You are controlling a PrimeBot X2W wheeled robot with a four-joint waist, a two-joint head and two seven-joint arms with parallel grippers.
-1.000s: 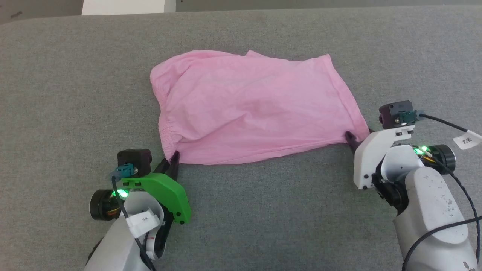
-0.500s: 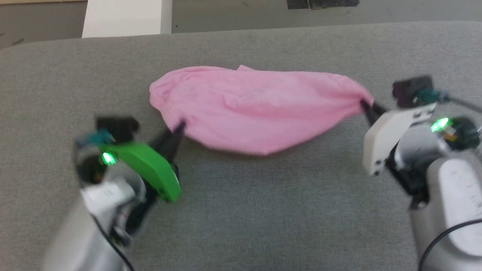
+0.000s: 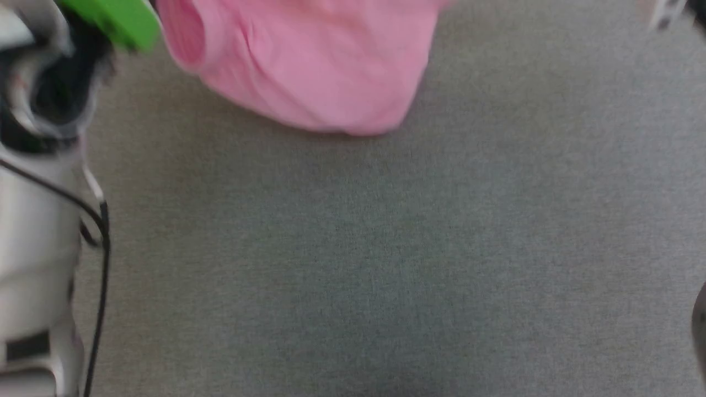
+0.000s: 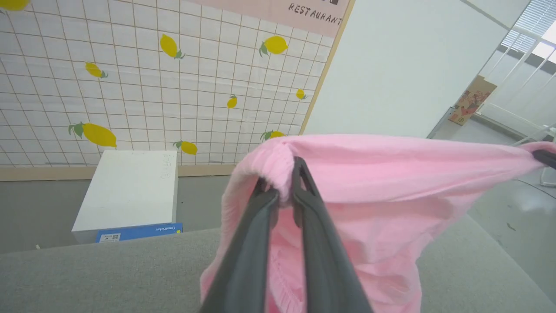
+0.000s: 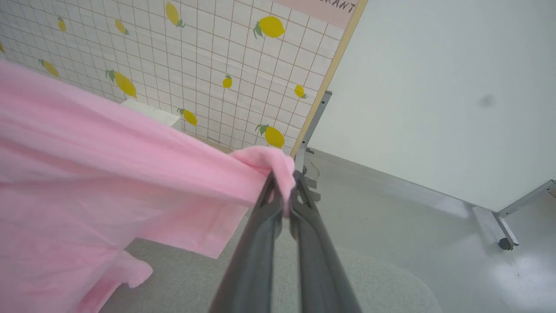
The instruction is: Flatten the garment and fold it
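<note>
The pink garment (image 3: 309, 66) hangs off the grey table (image 3: 386, 248), stretched between both grippers, its lower edge sagging toward the surface. My left gripper (image 4: 282, 184) is shut on the gathered waistband corner of the garment (image 4: 391, 174). My right gripper (image 5: 283, 184) is shut on another bunched corner of the garment (image 5: 108, 174). The left arm's green mount (image 3: 110, 22) sits at the top left of the blurred head view. The right gripper's dark fingertip (image 4: 545, 157) shows at the cloth's far end in the left wrist view.
Beyond the table's far edge (image 4: 108, 265) a white box (image 4: 130, 191) with a blue side stands on the floor. Behind it rises a tiled panel with lemons (image 4: 130, 87). A metal stand leg (image 5: 499, 226) lies on the floor to the right.
Both grippers have risen with the garment's corners, lifting it off the table, where it lay spread. The head camera has also shifted, so the arms sit at the picture's edges.
</note>
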